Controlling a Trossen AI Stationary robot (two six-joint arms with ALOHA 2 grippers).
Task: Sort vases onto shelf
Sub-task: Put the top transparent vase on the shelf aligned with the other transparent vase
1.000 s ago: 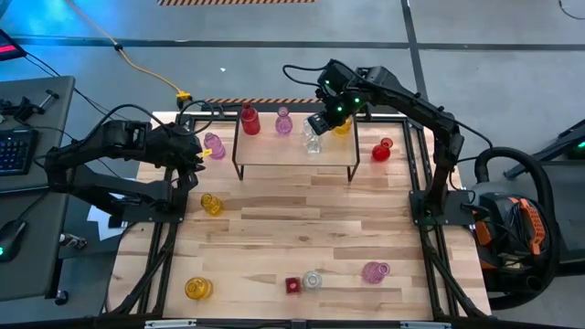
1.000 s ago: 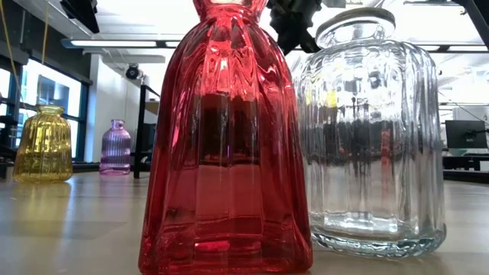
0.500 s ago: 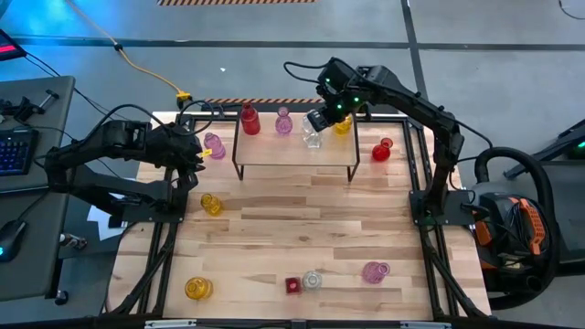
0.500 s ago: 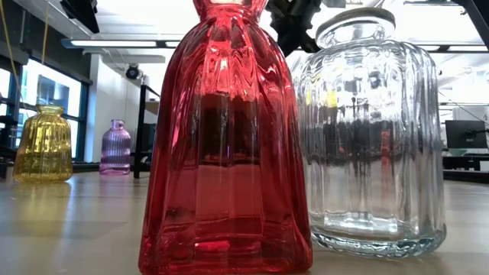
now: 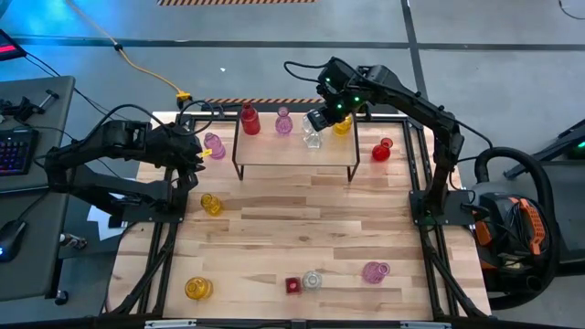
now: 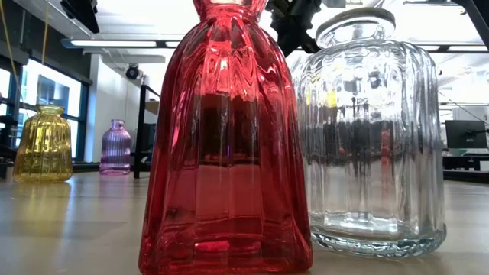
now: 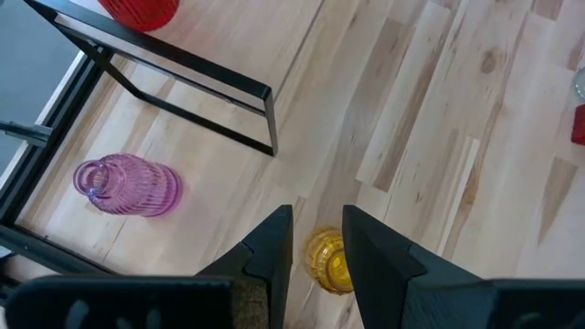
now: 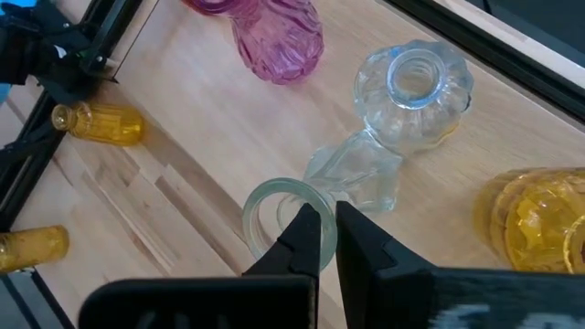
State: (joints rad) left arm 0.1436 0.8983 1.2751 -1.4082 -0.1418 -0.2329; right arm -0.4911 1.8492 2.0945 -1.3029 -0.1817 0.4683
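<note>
Right gripper [image 8: 327,239] pinching clear vase [image 8: 302,206] rim | over shelf [image 5: 294,146]

Glossy ribbed translucent glass forms the red vase [image 6: 226,145] at frame centre and the clear jar [image 6: 372,137] at right, standing on the matt pale wood-grain table [image 5: 302,228], beside the black metal-legged shelf [image 5: 294,157].

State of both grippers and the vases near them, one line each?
right gripper: shut on clear vase rim, over shelf
clear vase: gripped by rim
left gripper: open, empty, above table
second clear vase: upright on shelf
red vase: upright on table
clear jar: upright beside red vase
yellow vase: upright on table
purple vase: upright on table
</note>
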